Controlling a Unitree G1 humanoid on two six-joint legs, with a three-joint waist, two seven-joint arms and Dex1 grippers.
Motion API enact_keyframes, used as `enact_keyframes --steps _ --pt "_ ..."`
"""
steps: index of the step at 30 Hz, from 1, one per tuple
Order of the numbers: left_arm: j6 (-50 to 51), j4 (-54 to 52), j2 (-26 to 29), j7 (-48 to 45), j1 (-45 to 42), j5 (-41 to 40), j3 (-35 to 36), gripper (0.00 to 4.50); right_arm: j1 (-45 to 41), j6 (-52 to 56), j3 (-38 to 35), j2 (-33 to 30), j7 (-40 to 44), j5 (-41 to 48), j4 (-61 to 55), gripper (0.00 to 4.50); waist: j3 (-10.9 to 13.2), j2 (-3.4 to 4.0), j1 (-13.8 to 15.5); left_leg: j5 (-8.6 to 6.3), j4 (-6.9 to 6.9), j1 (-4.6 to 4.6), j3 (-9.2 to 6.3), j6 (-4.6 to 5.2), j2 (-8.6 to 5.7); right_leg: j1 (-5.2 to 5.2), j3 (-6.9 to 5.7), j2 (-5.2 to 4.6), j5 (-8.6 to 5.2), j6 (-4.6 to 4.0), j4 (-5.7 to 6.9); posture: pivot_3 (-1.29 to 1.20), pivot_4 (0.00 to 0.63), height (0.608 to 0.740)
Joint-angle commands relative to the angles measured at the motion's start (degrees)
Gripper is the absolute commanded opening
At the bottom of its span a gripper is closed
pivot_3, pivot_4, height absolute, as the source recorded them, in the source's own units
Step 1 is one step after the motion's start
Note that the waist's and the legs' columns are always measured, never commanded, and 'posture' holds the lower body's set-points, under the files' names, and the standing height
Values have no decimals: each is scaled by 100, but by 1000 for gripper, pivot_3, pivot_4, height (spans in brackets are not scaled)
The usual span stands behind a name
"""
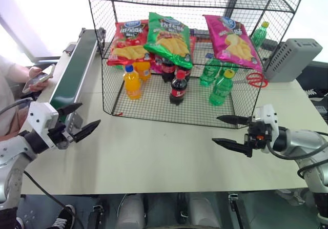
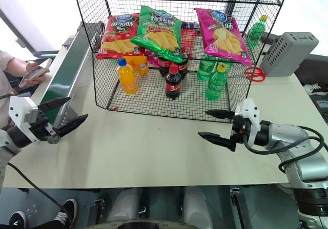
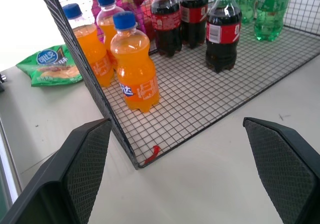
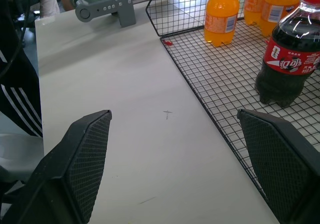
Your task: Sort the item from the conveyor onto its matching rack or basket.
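My left jaws (image 1: 77, 121) and right jaws (image 1: 229, 131) hang spread and empty over the bench (image 1: 154, 157), the pink bag (image 1: 233, 39) already leaning on the rack (image 1: 102, 14) shelf; risk: a careless reach could dislodge it.

table front (image 1: 154, 157): bare | rack (image 1: 107, 80) mesh blocks sides, bottles (image 1: 178, 88) crowd floor

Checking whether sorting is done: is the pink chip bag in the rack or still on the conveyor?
In the rack: the pink chip bag leans on the rack's upper shelf, beside the green bag.
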Motion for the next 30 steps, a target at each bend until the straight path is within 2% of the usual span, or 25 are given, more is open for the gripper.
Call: enact_keyframes --steps 1,30 --pt "-144 -6 91 -24 -53 133 14 4500 -109 -120 -121 -45 33 -10 -38 4202 0 0 2 0 0 0 0 0 0 0 0 0 0 0 0 0 150 740" --pt "-236 290 180 -808 -137 -117 111 4500 -373 -275 22 2 149 -282 180 4202 0 0 0 0 0 1 2 0 0 0 0 0 1 1 2 0 150 740"
